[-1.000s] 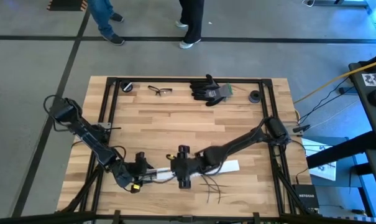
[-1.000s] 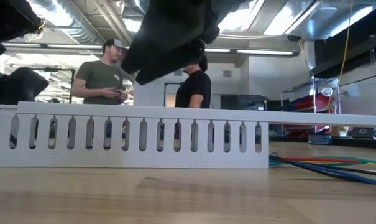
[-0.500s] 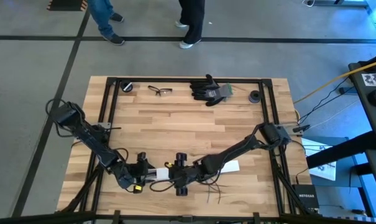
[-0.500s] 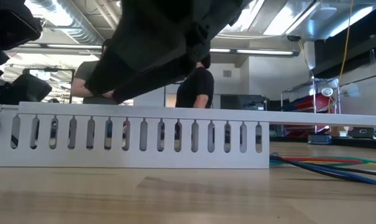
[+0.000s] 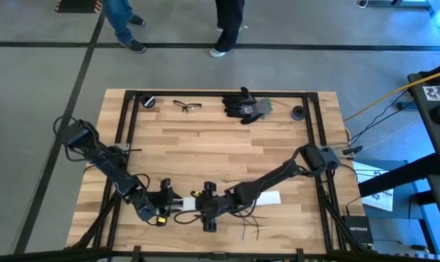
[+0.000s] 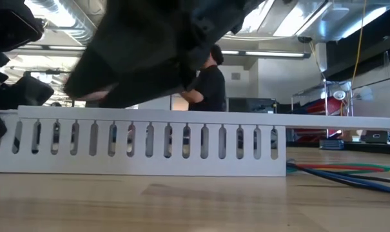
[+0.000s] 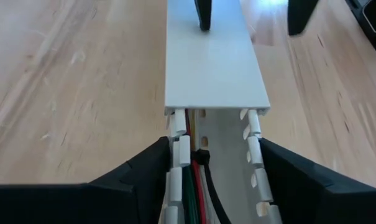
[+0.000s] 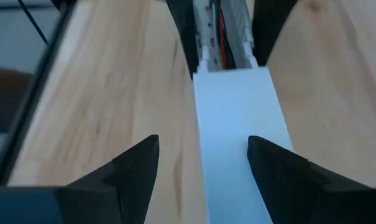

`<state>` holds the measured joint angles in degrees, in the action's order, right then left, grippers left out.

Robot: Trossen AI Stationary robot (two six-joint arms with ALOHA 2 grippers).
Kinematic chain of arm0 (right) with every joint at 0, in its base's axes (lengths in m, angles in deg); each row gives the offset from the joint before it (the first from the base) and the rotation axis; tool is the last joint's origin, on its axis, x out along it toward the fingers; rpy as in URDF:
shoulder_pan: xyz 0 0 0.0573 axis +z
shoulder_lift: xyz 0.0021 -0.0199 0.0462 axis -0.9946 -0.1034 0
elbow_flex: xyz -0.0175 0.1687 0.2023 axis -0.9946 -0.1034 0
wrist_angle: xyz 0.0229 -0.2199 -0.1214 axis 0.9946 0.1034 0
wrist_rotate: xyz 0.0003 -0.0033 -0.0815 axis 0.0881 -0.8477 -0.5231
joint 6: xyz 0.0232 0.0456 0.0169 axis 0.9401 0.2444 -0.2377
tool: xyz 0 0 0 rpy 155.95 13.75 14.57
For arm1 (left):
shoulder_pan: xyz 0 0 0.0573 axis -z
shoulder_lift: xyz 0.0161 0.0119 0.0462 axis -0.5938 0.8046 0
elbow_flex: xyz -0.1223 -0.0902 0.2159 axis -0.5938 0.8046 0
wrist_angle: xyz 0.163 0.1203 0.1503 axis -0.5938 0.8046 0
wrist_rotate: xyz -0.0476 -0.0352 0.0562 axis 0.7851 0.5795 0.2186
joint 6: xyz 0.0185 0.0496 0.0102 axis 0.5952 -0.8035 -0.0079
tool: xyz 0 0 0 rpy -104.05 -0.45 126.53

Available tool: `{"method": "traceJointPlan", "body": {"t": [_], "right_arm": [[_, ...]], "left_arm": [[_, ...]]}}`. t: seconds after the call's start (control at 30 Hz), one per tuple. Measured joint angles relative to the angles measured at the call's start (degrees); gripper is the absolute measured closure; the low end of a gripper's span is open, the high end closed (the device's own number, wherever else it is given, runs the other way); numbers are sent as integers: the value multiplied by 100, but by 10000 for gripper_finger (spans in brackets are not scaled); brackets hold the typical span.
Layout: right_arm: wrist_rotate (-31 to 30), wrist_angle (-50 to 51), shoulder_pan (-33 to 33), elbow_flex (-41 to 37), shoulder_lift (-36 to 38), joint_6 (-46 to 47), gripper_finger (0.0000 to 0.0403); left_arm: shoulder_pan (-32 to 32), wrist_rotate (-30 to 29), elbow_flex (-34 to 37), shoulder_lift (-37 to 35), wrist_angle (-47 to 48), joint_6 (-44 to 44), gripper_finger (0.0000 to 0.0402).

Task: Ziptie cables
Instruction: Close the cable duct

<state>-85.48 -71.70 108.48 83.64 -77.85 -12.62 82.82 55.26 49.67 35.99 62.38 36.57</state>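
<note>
A long white slotted duct (image 6: 136, 142) lies along the table's near part, with a smooth cover (image 7: 215, 68) over most of it. Its open end shows green, red and black cables (image 7: 194, 186) inside. Thin loose cables (image 5: 249, 222) splay on the wood near the front edge. My left gripper (image 7: 215, 146) is at the duct's open left end, shut on it. My right gripper (image 8: 203, 140) stands open over the cover, just right of that end. One of its fingers (image 7: 203, 18) is over the cover, the other (image 7: 299, 15) beside the duct. I cannot tell whether it touches. My left gripper has the duct's open end between its two fingers, one against each slotted side wall (image 7: 175, 155). It comes slanting down from the table's left, its fingers lying along the duct. The duct rests flat on the table.
Safety glasses (image 5: 187, 106), black gloves (image 5: 245, 105) and two small round black parts (image 5: 148, 101) (image 5: 298, 112) lie along the far edge. Coloured cables (image 6: 336, 173) trail past the duct's right end. Two people stand beyond the table. Bare wood fills the middle.
My right gripper has come down and toward the table's near left, closer to my left gripper, along the duct. The duct has slid a little toward the table's right.
</note>
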Motion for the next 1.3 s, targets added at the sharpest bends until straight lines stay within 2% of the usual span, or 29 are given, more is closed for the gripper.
{"method": "traceJointPlan", "body": {"t": [0.43, 0.67, 0.73, 0.87, 1.0, 1.17, 1.3], "right_arm": [[646, -1907, -386, 18, -673, 139, 171], [680, -2357, -416, 1, -756, -83, 171], [684, -2401, -418, -1, -761, -149, 171], [703, -2365, -418, -1, -748, -177, 171], [719, -1704, -425, -16, -430, -379, 171], [577, -420, -416, -24, 164, -471, 171], [407, -80, -278, -16, 243, -429, 171]], "left_arm": [[7, 18, 9, 2, -6, -52, 192], [-12, 24, 17, 4, -71, 39, 190], [-97, 193, 15, 4, -80, 59, 182], [-234, 562, 15, -26, -129, -144, 147], [-227, 686, -28, -380, 225, -212, 121], [-2, 690, -280, -932, 1583, 210, 116], [215, 501, -302, -1010, 1586, 268, 118]]}}
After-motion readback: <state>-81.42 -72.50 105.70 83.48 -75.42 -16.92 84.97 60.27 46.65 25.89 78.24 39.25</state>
